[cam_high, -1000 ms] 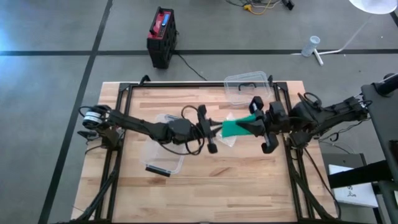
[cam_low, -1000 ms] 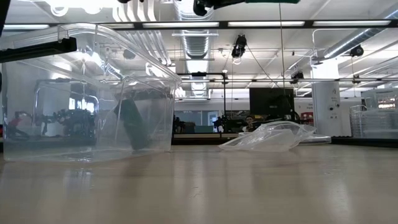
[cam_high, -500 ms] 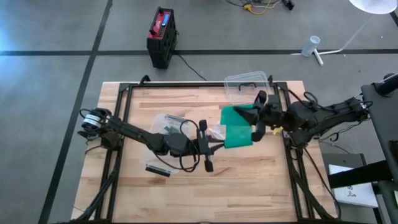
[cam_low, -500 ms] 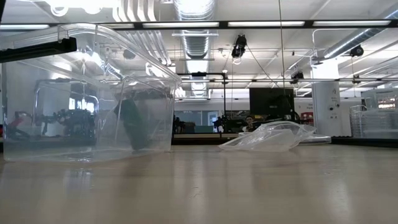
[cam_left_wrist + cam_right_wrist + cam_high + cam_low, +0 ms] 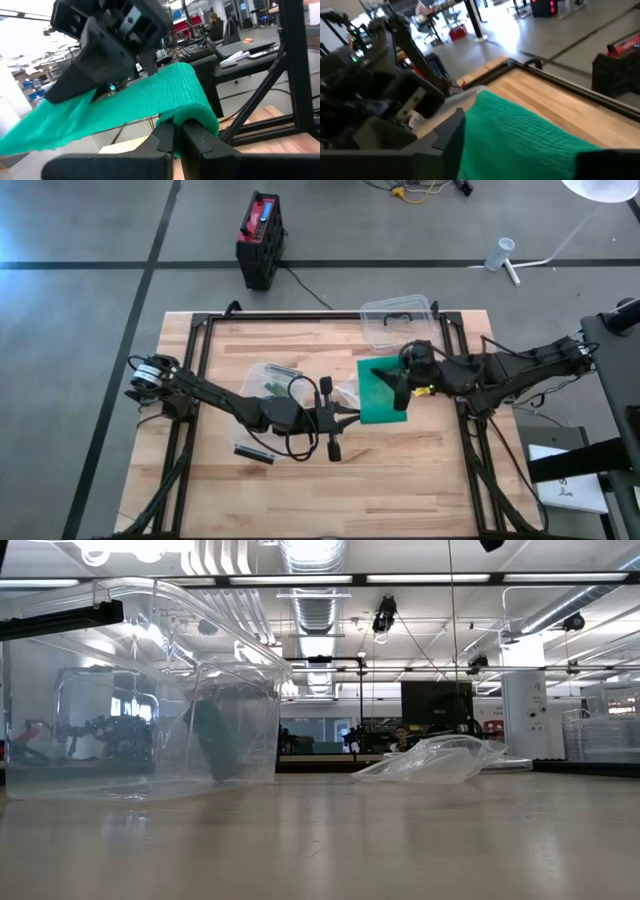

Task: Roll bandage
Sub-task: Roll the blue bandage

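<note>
The green bandage (image 5: 379, 392) hung above the middle of the wooden table (image 5: 300, 480) as a broad flat strip, its length running from front to back between the two grippers. The left gripper (image 5: 343, 417) was clamped on the bandage's near edge, the cloth draped over its closed fingers (image 5: 192, 142). At the strip's opposite end, the right gripper (image 5: 402, 383) had its fingers parted around the bandage, though I cannot tell whether they gripped it.
</note>
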You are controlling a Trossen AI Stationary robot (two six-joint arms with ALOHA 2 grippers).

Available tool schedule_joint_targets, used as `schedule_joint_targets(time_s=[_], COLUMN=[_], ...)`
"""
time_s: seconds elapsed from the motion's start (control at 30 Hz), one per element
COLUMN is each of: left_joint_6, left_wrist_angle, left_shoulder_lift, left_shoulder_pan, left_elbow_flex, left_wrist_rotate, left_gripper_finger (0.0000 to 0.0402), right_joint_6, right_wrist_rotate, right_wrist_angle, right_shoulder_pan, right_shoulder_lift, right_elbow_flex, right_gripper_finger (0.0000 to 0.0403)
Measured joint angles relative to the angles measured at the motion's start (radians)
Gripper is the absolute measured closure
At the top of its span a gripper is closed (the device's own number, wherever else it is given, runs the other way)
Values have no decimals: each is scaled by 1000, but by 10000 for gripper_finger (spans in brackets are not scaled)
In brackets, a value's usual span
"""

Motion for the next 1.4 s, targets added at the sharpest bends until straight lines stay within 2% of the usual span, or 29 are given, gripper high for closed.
schedule_joint_targets(time_s=[0.2,0.4,0.6,0.93,1.2,1.4], left_joint_6=[-2,15,23,20,-15,-125], left_wrist_angle=[4,5,2,-18,-48,-98], left_shoulder_lift=[0,-3,-6,-7,-24,-61], left_shoulder_pan=[-22,-59,-64,-76,-92,-95], left_elbow_flex=[0,0,0,0,0,0], left_wrist_rotate=[21,20,14,46,47,49], left_gripper_finger=[401,401,401,402,401,401], right_joint_6=[-5,13,111,153,-26,-145], right_wrist_rotate=[2,-11,-141,-272,-487,-540], right_wrist_angle=[-60,-136,-149,-236,-242,-254], right_shoulder_pan=[0,0,0,0,0,1], right_shoulder_lift=[0,-4,-6,-6,-6,-12], right_elbow_flex=[0,0,0,0,0,0], right_gripper_finger=[176,130,100,94,94,94])
